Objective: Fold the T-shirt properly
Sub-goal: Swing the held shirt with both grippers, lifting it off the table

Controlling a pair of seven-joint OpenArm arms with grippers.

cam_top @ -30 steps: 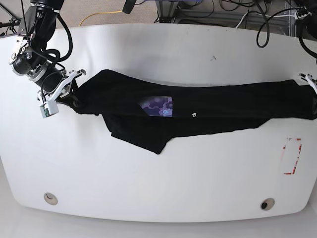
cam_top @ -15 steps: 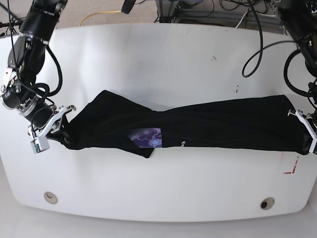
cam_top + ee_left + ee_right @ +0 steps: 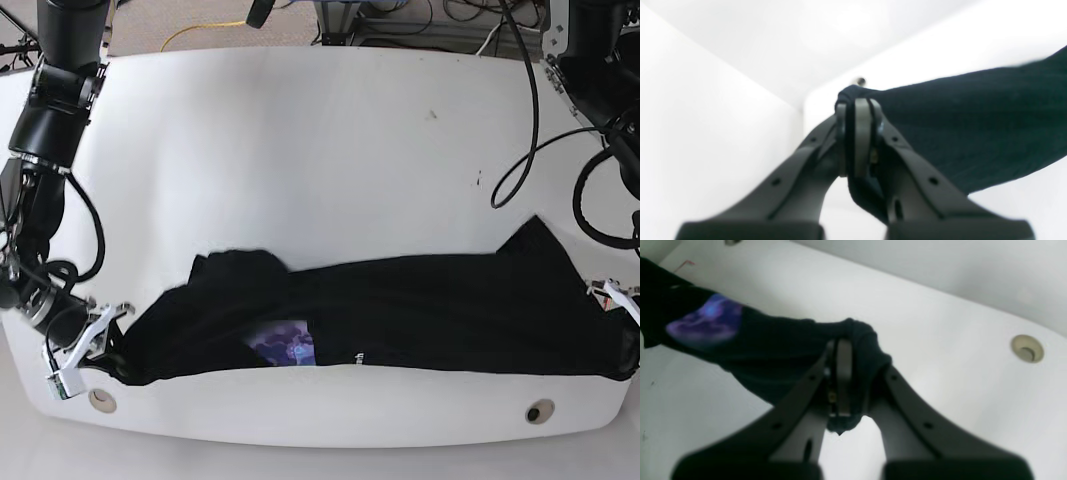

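- The T-shirt (image 3: 400,320) is held up in the air, stretched in a long black band over the near part of the white table (image 3: 320,140), close to the front edge, running almost from one side to the other.
- The right gripper (image 3: 100,345) is at the base view's left end of the cloth, by the near corner; from the right wrist camera its jaws are clenched on a bunched wad of the black fabric (image 3: 853,350), which wraps over the fingertips.
- The left gripper (image 3: 622,305) is at the far right end, partly cut off by the picture's edge; from the left wrist camera its jaws are pressed together with a fold of the T-shirt (image 3: 957,126) pinched between them.
- Near the middle of the band, toward the left, the printed patch (image 3: 290,347) shows purple and blue; the right wrist camera sees it as a blurred purple smear (image 3: 706,320).
- Just to the right of the patch sits a speck of white lettering (image 3: 356,358), too small to read; I can make out no brand.
- A round grommet (image 3: 540,411) is set in the table near the front right, and another (image 3: 98,399) near the front left, just beside the right gripper.
- Cables (image 3: 520,130) hang down over the table's back right.
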